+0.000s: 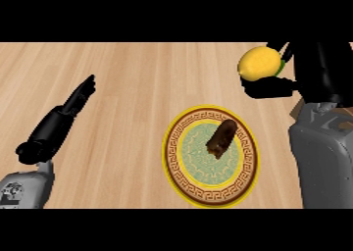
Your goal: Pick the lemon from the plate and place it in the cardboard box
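- Head view looks steeply down on a light wooden counter (150,73) with visible grain running across it.
- One lemon (260,62) shows at the upper right, bright yellow, raised off the plate and well apart from it.
- One right hand (320,68), black, curls around the lemon from the right side; a black thumb or finger lies just below the fruit, and a small green patch shows between the lemon and the palm.
- One grey right forearm (325,164) rises from the lower right edge up to that hand.
- One round plate (181,169) lies in the middle of the lower half, with a yellow rim, a brown band of key-pattern ornament, and a pale green centre.
- One dark brown bar-shaped item (222,138), perhaps a chocolate bar, rests on the plate's upper part, slanting from upper right to lower left.
- One left hand (76,98), black, shows at the left with its fingers straight and pressed together, pointing up and to the right, holding nothing and touching nothing.
- One grey left forearm (21,188) comes in from the lower left corner.
- A small tan piece, possibly cardboard (347,115), peeks out behind the right forearm; too little shows to tell what it is.
- No brand, label or readable writing appears anywhere.
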`<state>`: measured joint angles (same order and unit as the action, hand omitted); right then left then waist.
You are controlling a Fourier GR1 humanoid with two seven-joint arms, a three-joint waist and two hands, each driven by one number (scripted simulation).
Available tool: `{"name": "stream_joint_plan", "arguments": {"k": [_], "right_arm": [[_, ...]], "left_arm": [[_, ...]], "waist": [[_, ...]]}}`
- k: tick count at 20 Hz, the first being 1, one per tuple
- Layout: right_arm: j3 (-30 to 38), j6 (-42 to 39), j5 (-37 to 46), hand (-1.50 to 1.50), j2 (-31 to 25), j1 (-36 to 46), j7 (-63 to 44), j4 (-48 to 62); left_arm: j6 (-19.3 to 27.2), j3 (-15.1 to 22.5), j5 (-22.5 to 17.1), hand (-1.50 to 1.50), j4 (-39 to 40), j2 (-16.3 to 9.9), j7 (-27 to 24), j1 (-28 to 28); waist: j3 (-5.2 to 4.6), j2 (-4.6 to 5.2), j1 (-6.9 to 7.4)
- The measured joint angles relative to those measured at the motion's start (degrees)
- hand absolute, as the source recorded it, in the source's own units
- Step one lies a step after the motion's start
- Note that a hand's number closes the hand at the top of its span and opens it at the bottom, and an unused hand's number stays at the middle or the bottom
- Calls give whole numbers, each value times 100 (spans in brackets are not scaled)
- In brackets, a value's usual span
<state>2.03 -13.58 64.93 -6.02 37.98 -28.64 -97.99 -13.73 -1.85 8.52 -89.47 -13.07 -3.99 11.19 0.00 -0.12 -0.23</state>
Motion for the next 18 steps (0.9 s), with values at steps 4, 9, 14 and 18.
{"name": "stream_joint_plan", "arguments": {"k": [4,9,14,18], "right_arm": [[747,26,-290,150,-426,288,21,349],[1280,-6,-471,150,-1181,304,470,1004],[1579,-603,-714,150,-1848,185,917,1948],[1762,-1172,-962,150,-2276,179,1205,2612]], "left_arm": [[-33,-48,-10,0,58,-12,-92,-5],[15,2,93,0,65,49,-102,25],[-41,-15,50,0,-83,34,-19,-47],[-12,-35,92,0,39,51,-42,50]], "waist": [[0,12,22],[0,19,35],[2,28,63],[2,30,49]]}}
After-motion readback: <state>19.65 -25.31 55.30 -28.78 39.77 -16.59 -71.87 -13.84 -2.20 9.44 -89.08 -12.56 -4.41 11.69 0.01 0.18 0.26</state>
